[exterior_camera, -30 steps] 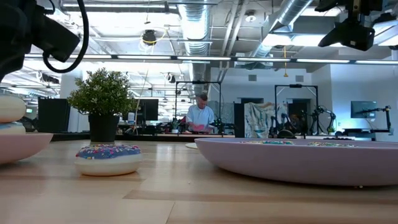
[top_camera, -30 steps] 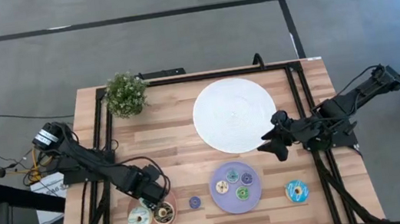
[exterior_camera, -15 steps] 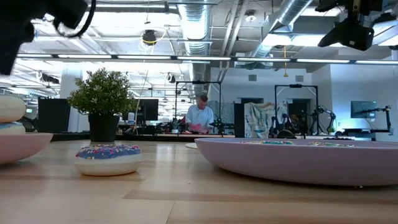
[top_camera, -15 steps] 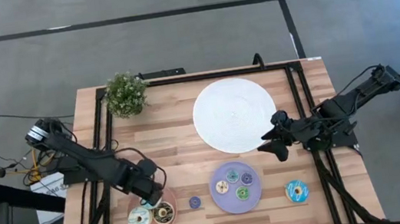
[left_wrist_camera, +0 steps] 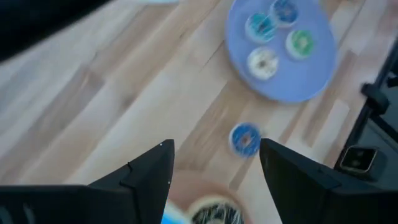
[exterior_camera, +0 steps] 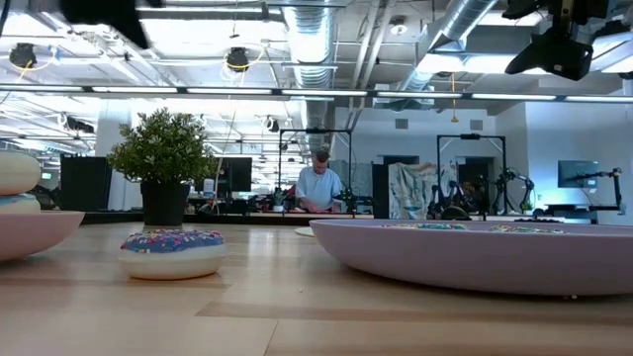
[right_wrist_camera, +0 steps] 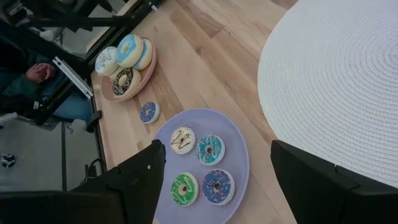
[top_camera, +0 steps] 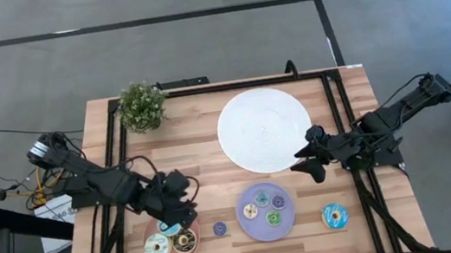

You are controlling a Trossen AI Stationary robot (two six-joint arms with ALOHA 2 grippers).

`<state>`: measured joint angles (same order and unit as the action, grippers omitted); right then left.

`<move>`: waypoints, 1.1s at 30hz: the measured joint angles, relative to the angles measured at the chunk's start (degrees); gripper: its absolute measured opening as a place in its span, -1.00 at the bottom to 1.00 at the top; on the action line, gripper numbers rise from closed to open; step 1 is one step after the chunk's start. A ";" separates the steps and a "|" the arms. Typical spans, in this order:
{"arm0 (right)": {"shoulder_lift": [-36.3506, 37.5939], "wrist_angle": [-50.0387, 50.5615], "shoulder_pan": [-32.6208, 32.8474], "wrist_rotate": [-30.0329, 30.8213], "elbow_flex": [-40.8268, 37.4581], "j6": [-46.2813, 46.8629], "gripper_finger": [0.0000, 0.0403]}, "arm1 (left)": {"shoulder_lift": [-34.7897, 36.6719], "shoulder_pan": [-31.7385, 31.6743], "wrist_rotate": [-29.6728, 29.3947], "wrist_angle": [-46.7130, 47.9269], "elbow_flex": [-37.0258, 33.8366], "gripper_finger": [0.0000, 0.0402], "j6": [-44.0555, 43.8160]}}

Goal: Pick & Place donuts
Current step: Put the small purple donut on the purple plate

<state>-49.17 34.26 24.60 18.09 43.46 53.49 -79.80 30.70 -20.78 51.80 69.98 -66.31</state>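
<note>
A pink plate point(top_camera: 157, 232) near the table's near left edge holds three larger donuts: white point(top_camera: 156, 249), chocolate point(top_camera: 185, 240) and blue point(top_camera: 169, 228). One tiny blue-purple donut point(top_camera: 220, 229) lies flat on the table between the pink plate and a purple plate point(top_camera: 245, 224), which carries several tiny donuts point(top_camera: 262, 198). A larger blue donut point(top_camera: 335, 215) lies on the table right of the purple plate. My left gripper point(top_camera: 181, 209) hovers open above the pink plate's far right rim; its wrist view shows the tiny donut point(left_wrist_camera: 245, 138) ahead of its fingers. My right gripper point(top_camera: 309, 166) waits open by the white plate.
A large white woven plate point(top_camera: 265, 130) takes the middle far part of the table, and a potted plant point(top_camera: 142, 105) stands at the far left. Black frame rails point(top_camera: 120, 149) run along both sides. Bare wood lies between the plant and the pink plate. A person point(exterior_camera: 318, 188) sits far behind.
My left gripper has risen from just over the pink plate, leaving the low view upward, and has shifted a little toward the table's right, turning toward the purple plate. The blue donut on the pink plate now shows in part. My right arm has kept still.
</note>
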 joint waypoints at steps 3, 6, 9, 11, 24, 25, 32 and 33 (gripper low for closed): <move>0.00 0.00 0.00 0.00 0.00 -0.02 0.40 | -1.71 -1.09 -1.06 -2.01 1.20 0.09 5.96; 0.00 -0.01 -0.02 0.00 0.00 -0.03 0.40 | -4.80 -2.30 -0.91 -2.28 3.42 0.04 11.50; 0.00 -0.02 -0.01 0.00 0.00 -0.13 0.40 | -8.94 -3.74 0.01 -2.24 7.34 -0.01 17.08; 0.00 -0.02 -0.02 0.00 0.00 -0.31 0.40 | -11.92 -4.65 0.86 -2.05 10.69 -0.04 21.60; -3.59 -0.02 -0.02 -0.22 0.00 -4.11 0.40 | -28.53 -7.18 3.55 6.99 29.56 -0.10 31.83; -4.17 0.00 -0.02 -0.53 0.00 -4.97 0.40 | -29.27 -7.16 3.78 6.35 29.61 -0.10 31.87; -6.82 0.80 0.15 -6.23 0.00 -9.14 0.40 | -32.88 -8.05 2.47 3.25 29.63 0.02 27.63; -6.80 1.26 0.13 -6.63 0.00 -9.67 0.40 | -33.35 -8.05 2.33 3.18 29.63 0.06 26.91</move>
<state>-55.97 35.52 24.73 11.45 43.46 43.83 -113.15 22.65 -18.45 54.98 99.61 -39.40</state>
